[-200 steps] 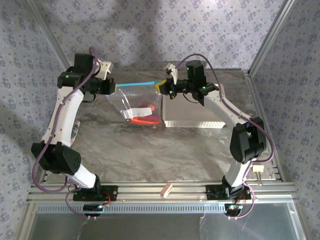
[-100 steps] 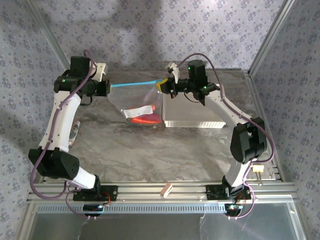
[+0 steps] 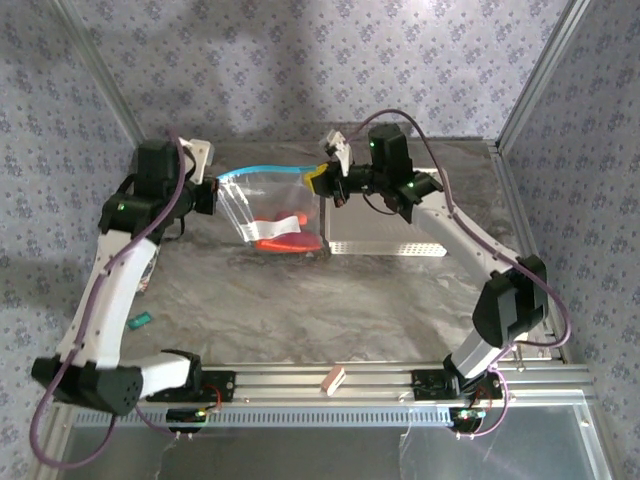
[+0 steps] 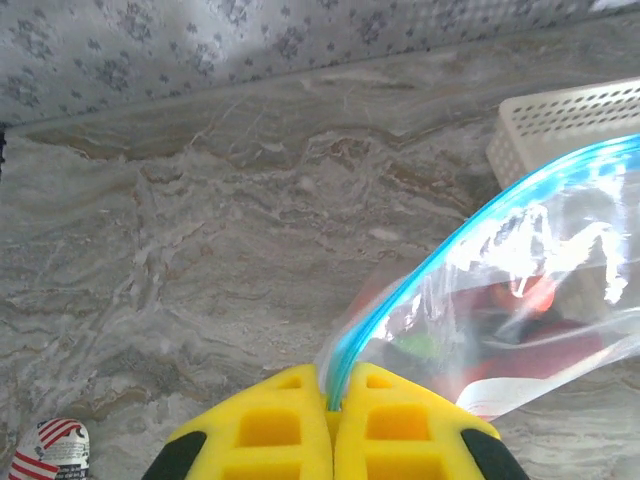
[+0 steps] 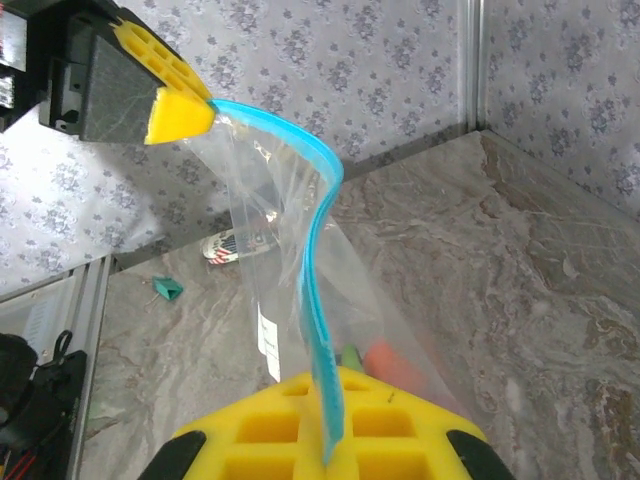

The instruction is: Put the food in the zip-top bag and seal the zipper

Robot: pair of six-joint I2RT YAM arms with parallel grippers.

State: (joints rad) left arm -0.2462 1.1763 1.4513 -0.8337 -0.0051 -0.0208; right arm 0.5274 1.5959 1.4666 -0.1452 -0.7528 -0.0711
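The left jaws are pressing their yellow pads (image 4: 270, 430) together on one end of the zipper (image 4: 450, 250), and in the left wrist view the blue strip is rising out of the seam between them and curving away up and to the right. The right jaws are pinching the opposite end in the same way, with the strip emerging between their pads (image 5: 280, 425) and climbing in a bend toward the left arm's yellow tips. From above, the zipper (image 3: 262, 168) is running left to right between the two grips across the far part of the counter (image 3: 300, 310), bowing instead of lying taut. Its long axis is pointing straight from one pair of jaws to the other, and neither arm is nearer since each is holding an end. The zip-top bag (image 3: 240, 205) is hanging below the strip, and the food (image 3: 285, 240), red pieces with a hint of green, is sitting in its lower part just beside the left end of the white perforated basket (image 3: 385, 245). Whether bag and basket are touching cannot be told. The strip is looking like a single closed band near the right jaws, but its whole length cannot be judged, so any remaining sealing would probably mean running along this left-to-right line.
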